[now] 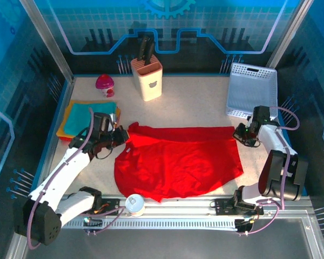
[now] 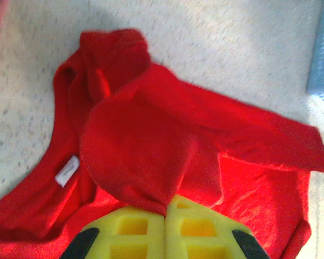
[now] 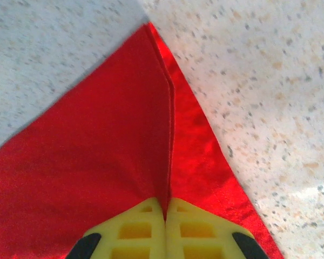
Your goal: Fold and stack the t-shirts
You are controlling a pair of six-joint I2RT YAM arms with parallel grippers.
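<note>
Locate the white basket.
In the top view, the white basket sits at the far right, just beyond the right gripper, which pinches a corner of the red t-shirt.

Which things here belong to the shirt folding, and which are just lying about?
Job: large bright red cloth t-shirt; folded teal, orange, yellow shirts; left end effector; right end effector.
Lying about: white perforated plastic basket; cream knife block; pink lidded cup.

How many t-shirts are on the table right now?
4: red t-shirt spread at centre; teal t-shirt atop orange t-shirt and yellow t-shirt, stacked at left. More may hide underneath.
</note>
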